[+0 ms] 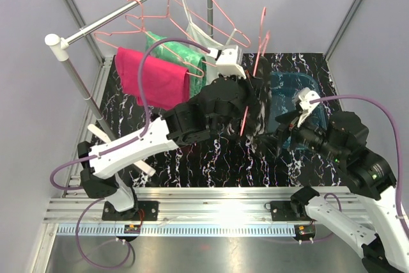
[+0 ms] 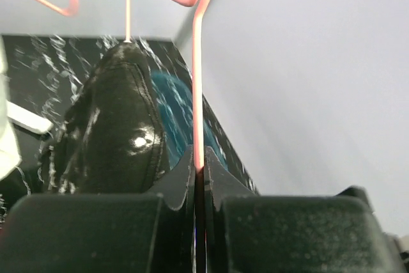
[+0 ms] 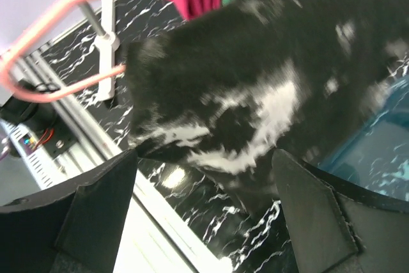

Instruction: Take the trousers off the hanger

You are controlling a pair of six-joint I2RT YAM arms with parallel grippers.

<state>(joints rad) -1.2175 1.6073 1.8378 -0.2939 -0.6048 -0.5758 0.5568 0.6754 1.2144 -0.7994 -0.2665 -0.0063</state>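
Observation:
My left gripper [image 1: 245,108] is shut on the wire of a pink hanger [image 1: 258,50], held off the rail over the table's middle; in the left wrist view the jaws [image 2: 199,158] pinch the wire [image 2: 197,81]. The black, white-speckled trousers [image 1: 259,119] hang from that hanger and show in the left wrist view [image 2: 121,132]. My right gripper [image 1: 281,133] is open just right of them; in the right wrist view [image 3: 204,158] the black cloth [image 3: 255,81] hangs just beyond the spread fingers. Magenta trousers [image 1: 153,80] and green mottled trousers [image 1: 177,57] hang on the rail.
A white strappy tank top [image 1: 199,30] and bare pink hangers [image 1: 137,20] hang on the metal rail [image 1: 128,6]. A teal bin [image 1: 291,89] sits on the black marbled table behind the right gripper. Rail post [image 1: 80,84] stands at left.

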